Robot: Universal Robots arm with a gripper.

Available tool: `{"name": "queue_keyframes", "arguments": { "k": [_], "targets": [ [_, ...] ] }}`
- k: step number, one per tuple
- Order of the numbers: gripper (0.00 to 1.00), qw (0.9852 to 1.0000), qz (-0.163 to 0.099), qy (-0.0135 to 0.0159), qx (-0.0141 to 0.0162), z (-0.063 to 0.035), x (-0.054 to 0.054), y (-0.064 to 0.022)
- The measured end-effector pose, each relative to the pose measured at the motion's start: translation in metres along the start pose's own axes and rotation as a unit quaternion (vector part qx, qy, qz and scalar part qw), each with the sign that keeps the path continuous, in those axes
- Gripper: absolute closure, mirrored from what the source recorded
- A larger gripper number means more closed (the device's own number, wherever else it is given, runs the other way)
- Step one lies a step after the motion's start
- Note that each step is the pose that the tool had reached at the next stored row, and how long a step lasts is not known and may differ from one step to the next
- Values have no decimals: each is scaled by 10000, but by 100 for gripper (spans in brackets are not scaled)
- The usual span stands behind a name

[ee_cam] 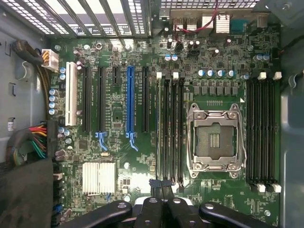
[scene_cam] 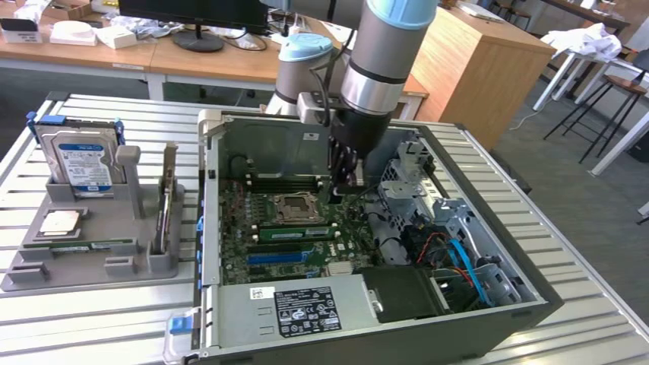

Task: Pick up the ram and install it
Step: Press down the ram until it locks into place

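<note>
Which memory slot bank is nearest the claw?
The bank between the CPU socket and the expansion slots; the other bank lies across the socket, farther from the claw.

wooden desks [scene_cam: 102, 55] stand behind, a grey floor [scene_cam: 593, 201] below, stools [scene_cam: 621, 85] at the exterior view's right.

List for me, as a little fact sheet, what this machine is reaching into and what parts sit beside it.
Arm: reaches down into the open computer case
Gripper: low over the motherboard, at one end of the memory slots beside the processor socket
Tray: grey, at the exterior view's left, on the slatted table
In tray: hard drive and expansion card upright, ram lying flat in front
</note>
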State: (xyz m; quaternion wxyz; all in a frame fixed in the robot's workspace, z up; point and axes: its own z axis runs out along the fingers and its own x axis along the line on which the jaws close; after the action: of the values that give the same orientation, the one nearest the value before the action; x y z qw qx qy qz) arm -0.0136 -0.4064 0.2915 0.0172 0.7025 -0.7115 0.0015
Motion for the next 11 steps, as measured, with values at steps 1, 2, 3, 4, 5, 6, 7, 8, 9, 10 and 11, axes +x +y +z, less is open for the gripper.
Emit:
{"name": "queue_keyframes", "arguments": {
  "k": [1,2,3,4,5,6,7,8,9,10,11],
  "targets": [
    [90,10000,0,0,0,11,0,0],
    [90,10000,0,0,0,21,0,0],
    [90,10000,0,0,0,31,-1,-1],
    [90,10000,0,0,0,41,-1,-1],
    [90,10000,0,0,0,51,-1,-1],
    [90,10000,0,0,0,61,-2,-1],
    [90,10000,0,-1,0,71,-2,-2],
    [90,10000,0,0,0,81,-2,-2],
    [90,10000,0,0,0,90,-3,-2],
    [90,10000,0,0,0,100,-3,-2],
    [90,10000,0,0,0,111,-3,-3]
  ]
}}
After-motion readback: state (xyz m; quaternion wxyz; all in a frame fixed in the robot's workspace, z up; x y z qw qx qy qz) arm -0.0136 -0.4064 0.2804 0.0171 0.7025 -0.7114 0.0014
